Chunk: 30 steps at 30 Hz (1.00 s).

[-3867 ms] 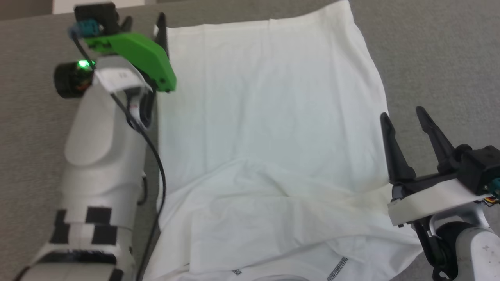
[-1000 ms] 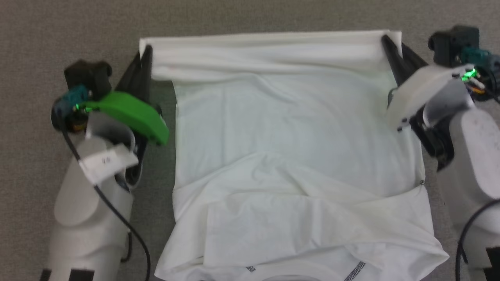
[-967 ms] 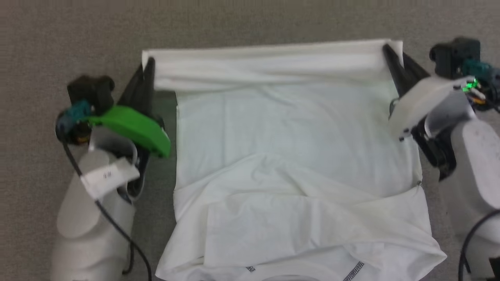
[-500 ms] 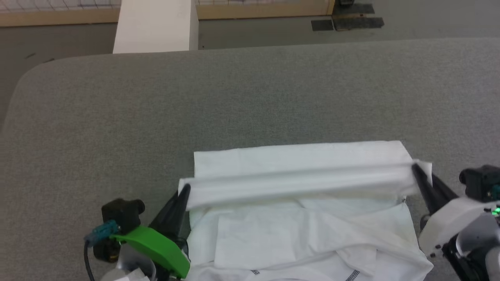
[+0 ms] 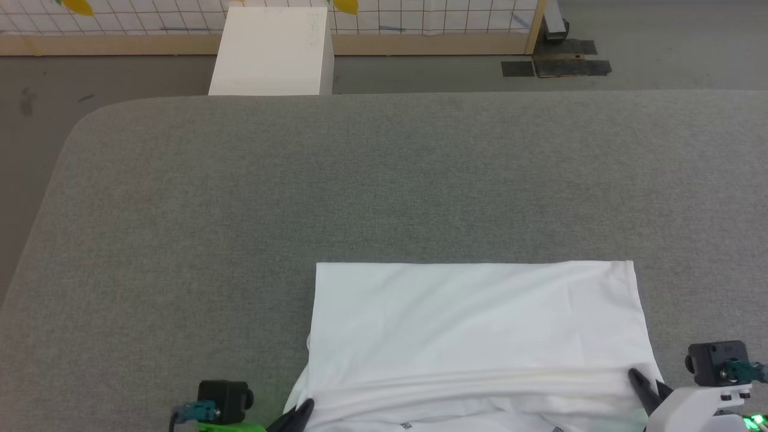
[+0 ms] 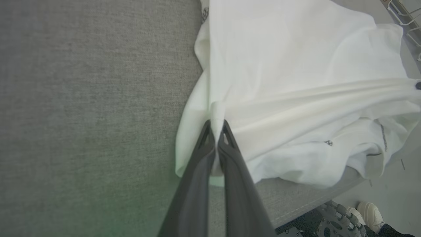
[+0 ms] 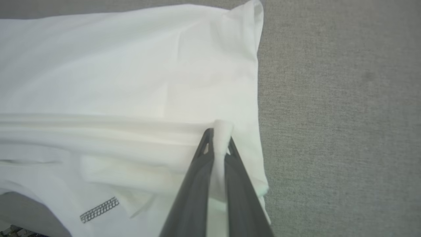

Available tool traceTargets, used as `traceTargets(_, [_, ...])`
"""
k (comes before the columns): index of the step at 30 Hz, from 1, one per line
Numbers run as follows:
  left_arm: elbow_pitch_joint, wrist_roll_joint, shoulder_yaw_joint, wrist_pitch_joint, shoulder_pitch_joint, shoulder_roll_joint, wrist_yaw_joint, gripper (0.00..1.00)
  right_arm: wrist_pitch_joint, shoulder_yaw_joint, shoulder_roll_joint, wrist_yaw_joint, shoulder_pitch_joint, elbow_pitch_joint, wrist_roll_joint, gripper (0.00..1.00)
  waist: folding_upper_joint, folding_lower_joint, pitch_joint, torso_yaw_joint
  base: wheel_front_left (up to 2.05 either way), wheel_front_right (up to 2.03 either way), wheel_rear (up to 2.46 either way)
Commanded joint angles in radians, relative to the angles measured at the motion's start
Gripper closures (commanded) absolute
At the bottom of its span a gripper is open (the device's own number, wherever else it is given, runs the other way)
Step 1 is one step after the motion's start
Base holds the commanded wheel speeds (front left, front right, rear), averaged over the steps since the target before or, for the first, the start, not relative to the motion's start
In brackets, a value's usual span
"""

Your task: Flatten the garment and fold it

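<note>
The garment (image 5: 474, 324) is a white T-shirt lying on the grey table near its front edge, folded back over itself with a taut ridge along its near side. My left gripper (image 5: 305, 408) is shut on the left end of that ridge; the left wrist view has the cloth (image 6: 289, 82) pinched between the dark fingers (image 6: 210, 154) of the gripper (image 6: 217, 126). My right gripper (image 5: 637, 379) is shut on the right end, with a tuft of the fabric (image 7: 125, 75) standing up between its fingers (image 7: 200, 164) at the gripper (image 7: 219, 135). Zigzag stitching (image 7: 99, 205) shows near the collar.
The grey padded table (image 5: 336, 180) stretches far and to the left of the shirt. Behind it stands a white box (image 5: 273, 51) before a gridded wall. The left wrist view catches the table's front edge and a person's white shoe (image 6: 370, 212) on the floor.
Both grippers have drawn the held hem toward me over the shirt, so the fold now lies nearer the front. The head camera has tilted up, bringing the table's far edge and the box into sight.
</note>
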State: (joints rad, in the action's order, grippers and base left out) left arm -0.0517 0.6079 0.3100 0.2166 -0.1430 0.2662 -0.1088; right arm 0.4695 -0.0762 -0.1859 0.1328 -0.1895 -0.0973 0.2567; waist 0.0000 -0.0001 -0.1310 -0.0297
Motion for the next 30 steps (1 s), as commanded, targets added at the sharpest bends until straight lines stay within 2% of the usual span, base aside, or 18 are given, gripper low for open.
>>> traceTargets(1, [-0.010,0.007,0.006,0.011,-0.012,0.004,0.007,1.00,0.024,-0.009,0.011,-0.002,-0.017,0.011,-0.009,1.00,0.0000,0.0001,-0.001,-0.003,0.00,0.00,0.00])
traceTargets(8, [-0.065,0.001,0.041,0.020,0.009,-0.014,0.006,1.00,0.086,-0.017,0.057,-0.002,-0.030,0.056,-0.019,1.00,0.0000,0.0001,-0.002,-0.006,0.00,0.00,0.00])
traceTargets(9, [-0.069,0.003,0.039,0.013,0.014,-0.018,0.007,1.00,0.087,-0.017,0.062,-0.002,-0.030,0.058,-0.017,0.73,0.0000,0.0001,0.001,-0.006,0.00,0.00,0.00])
traceTargets(10, [-0.071,0.005,0.034,0.004,0.017,-0.023,0.011,0.70,0.088,-0.018,0.066,-0.002,-0.031,0.055,-0.013,0.16,0.0000,0.0001,0.003,-0.006,0.00,0.00,0.00])
traceTargets(11, [-0.071,0.004,0.028,-0.005,0.021,-0.027,0.018,0.15,0.094,-0.022,0.070,-0.002,-0.034,0.051,-0.010,0.00,0.0000,0.0001,0.007,-0.007,0.00,0.00,0.00])
traceTargets(12, [-0.069,0.001,0.025,-0.012,0.025,-0.027,0.023,0.00,0.100,-0.024,0.071,-0.002,-0.038,0.045,-0.009,0.00,0.0000,0.0001,0.011,-0.008,0.00,0.00,0.00])
traceTargets(16, [-0.047,0.003,0.006,-0.072,0.045,-0.045,0.026,0.00,0.097,-0.061,0.091,-0.002,-0.052,0.002,-0.005,0.00,0.0000,0.0001,0.030,-0.016,0.00,0.00,0.00])
traceTargets(20, [-0.016,-0.026,-0.019,-0.193,0.077,-0.064,0.031,0.00,0.059,-0.095,0.115,-0.002,-0.058,-0.058,0.005,0.00,0.0000,0.0001,0.050,-0.023,0.00,0.00,0.00])
traceTargets(25, [-0.023,-0.100,-0.047,-0.344,0.126,-0.071,0.062,0.00,0.008,-0.118,0.131,-0.002,-0.046,-0.107,0.030,0.00,0.0000,0.0001,0.071,-0.024,0.00,0.00,0.00])
traceTargets(30, [-0.054,-0.183,-0.070,-0.448,0.185,-0.071,0.102,0.00,-0.023,-0.147,0.135,-0.002,-0.022,-0.088,0.079,0.00,0.0000,0.0001,0.085,-0.026,0.00,0.00,0.00])
